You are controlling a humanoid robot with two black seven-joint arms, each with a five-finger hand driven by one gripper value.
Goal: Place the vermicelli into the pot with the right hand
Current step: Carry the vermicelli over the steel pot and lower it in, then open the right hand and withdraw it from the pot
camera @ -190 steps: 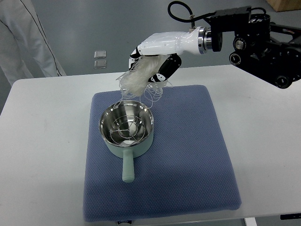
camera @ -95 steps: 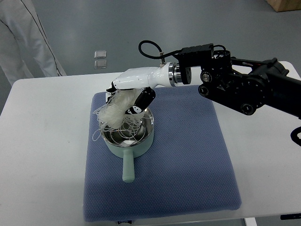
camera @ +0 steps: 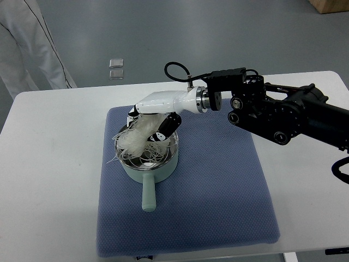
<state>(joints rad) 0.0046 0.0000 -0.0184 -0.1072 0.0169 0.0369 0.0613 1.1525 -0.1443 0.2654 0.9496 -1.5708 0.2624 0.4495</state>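
Right hand [camera: 154, 115] grips wispy white vermicelli [camera: 136, 139] over round steel pot [camera: 146, 164]

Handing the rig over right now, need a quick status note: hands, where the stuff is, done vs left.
Right hand: over the pot's far rim, fingers closed on the vermicelli.
Left hand: not in view.
Pot: on the blue mat, handle toward the robot.
Vermicelli: the bundle sits down in the pot's mouth, with loose strands spilling over the left rim.
Done: vermicelli brought to the pot and lowered in.
Left: release it, probably get the stray strands inside, then pull the hand away.
A white cloth hangs beyond the table's far left corner.
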